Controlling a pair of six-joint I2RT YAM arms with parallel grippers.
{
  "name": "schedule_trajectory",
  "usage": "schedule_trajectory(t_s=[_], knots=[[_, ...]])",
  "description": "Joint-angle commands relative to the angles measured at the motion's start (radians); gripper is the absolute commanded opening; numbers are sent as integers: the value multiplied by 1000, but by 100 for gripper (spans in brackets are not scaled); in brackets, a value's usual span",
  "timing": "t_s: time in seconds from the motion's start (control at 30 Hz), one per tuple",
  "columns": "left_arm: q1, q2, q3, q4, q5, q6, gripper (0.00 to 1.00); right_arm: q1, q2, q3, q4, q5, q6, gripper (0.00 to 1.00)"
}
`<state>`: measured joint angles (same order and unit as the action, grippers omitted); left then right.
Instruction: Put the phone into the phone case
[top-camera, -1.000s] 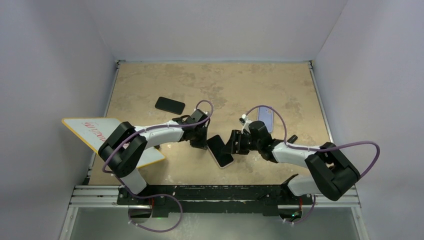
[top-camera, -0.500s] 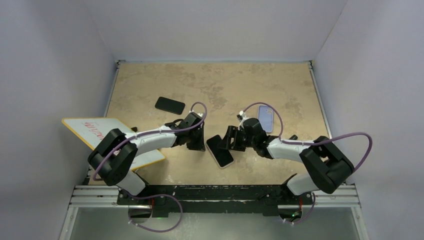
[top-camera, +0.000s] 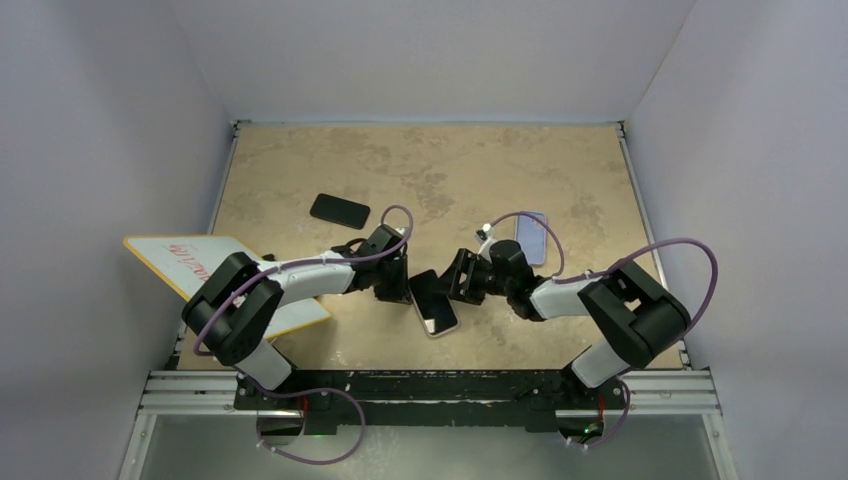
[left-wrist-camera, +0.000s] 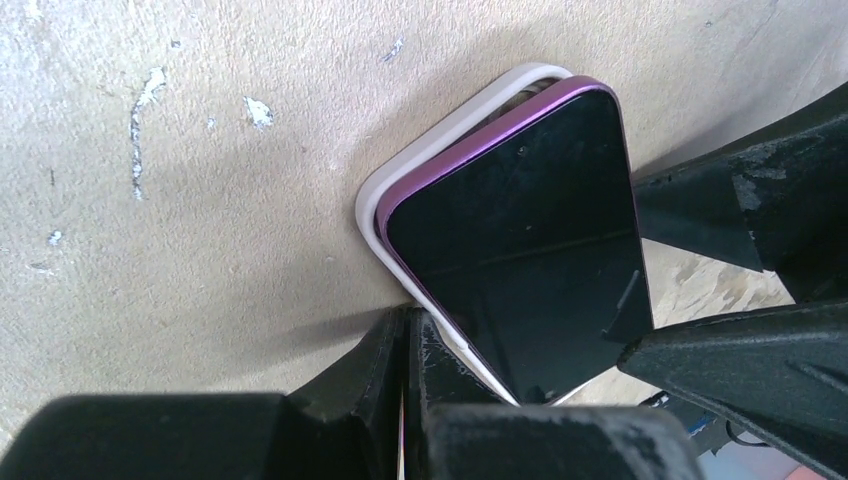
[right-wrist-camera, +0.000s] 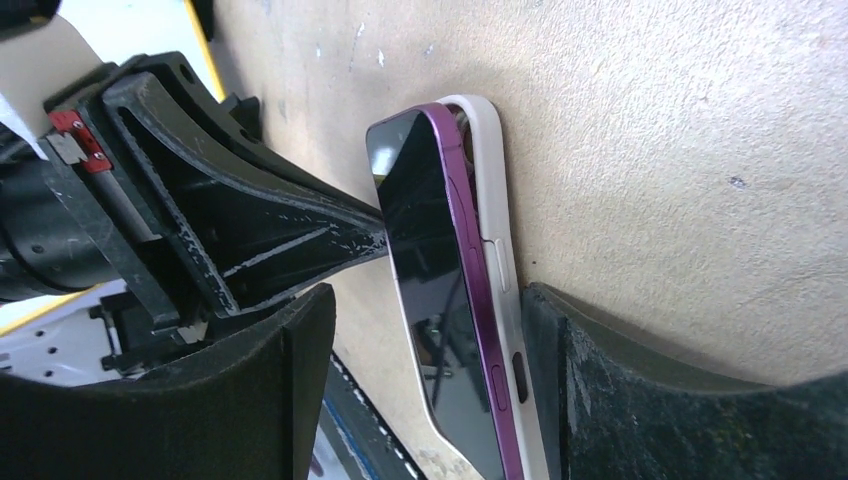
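A purple phone with a black screen lies partly in a white case on the table, its purple edge raised above the case's rim along one side. In the top view the phone lies between both grippers. My left gripper is shut, its tips against the case's long edge; it also shows in the top view. My right gripper is open and straddles the phone's end. One finger touches the case's side. The other finger stands apart from the screen side.
A black phone lies at the back left. A pale lilac case or phone lies behind my right arm. A white board with a yellow edge overhangs the table's left side. Walls close in on three sides.
The phone and case have slid a little to the left and turned. My right gripper has moved left around them. My left gripper pulled back slightly and has stayed shut at the case's edge.
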<state>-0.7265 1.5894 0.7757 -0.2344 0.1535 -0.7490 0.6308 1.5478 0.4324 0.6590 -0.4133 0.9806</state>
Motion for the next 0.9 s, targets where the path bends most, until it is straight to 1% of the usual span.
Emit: schedule_trajectory(t_s=[0.0,0.23,0.63,0.7,0.87], knots=[[-11,18,-9,45,3,-3,0,33,3,6,261,-140,147,68],[-11,9,-3,26,0,0,0,33,-48,8,272,-143,137,69],[-11,-30,-23,31,-6,-16,0,33,-46,34,55,-67,16,66],[-10,-27,-20,28,-5,-15,0,34,-43,43,23,-63,-1,64],[-11,-26,-18,31,-5,-14,1,34,-40,50,-15,-37,-28,50]])
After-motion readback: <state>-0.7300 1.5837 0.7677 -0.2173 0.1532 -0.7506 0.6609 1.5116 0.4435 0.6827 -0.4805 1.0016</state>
